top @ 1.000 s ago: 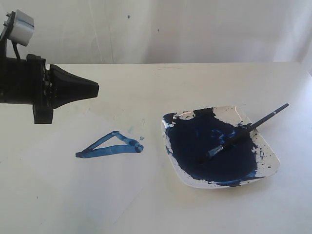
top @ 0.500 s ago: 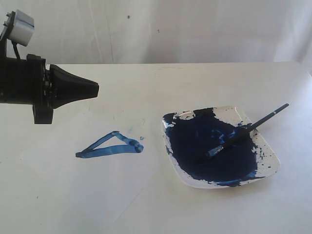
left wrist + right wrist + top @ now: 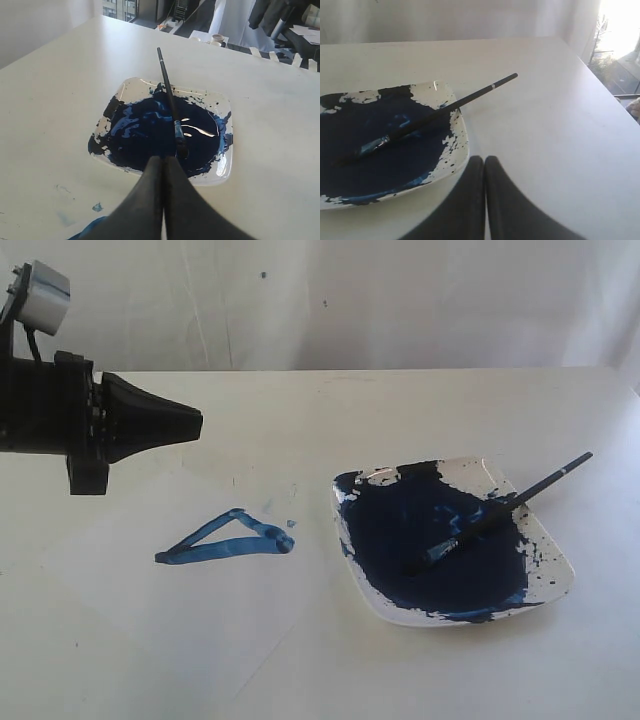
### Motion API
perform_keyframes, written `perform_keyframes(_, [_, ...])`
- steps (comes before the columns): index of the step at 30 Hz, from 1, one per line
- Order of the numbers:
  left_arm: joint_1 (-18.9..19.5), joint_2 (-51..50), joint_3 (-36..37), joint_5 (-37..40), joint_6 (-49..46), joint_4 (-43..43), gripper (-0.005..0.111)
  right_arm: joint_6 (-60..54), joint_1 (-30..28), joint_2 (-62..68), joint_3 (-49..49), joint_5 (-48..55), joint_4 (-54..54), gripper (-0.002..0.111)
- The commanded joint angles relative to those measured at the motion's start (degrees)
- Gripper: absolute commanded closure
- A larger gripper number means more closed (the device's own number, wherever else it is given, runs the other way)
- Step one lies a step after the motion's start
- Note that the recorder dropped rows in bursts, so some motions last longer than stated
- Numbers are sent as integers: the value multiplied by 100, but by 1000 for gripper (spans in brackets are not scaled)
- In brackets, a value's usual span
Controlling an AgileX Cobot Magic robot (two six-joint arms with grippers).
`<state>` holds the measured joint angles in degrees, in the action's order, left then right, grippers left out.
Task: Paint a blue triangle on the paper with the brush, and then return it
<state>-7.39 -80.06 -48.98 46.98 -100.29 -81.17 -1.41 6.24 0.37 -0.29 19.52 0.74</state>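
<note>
Only the right claw moved. Left claw (image 3: 196,424), right claw (image 3: 484,162) pinched closed, empty. Brush (image 3: 540,486) bristles lost in dish (image 3: 557,575) paint (image 3: 400,530).

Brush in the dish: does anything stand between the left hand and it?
Nothing visible does. The shut left hand hangs above the paper, and only the flat blue triangle lies between it and the brush, which rests in the dish, bristles in the paint, handle over the rim.
</note>
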Motion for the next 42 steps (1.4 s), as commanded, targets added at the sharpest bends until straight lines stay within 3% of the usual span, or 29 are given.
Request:
perform_keyframes(1, [-19,13,37,79,-14,-74,107,12,-217,-37,29,8,-74,108])
perform_keyframes(36, [27,13,37,93,-14,-89,107,185,-227,-37,29,-31,-74,108])
perform_keyframes(42, [-18,744,37,-644,-14,10,107,185,-227,-37,29,-31,-74,108])
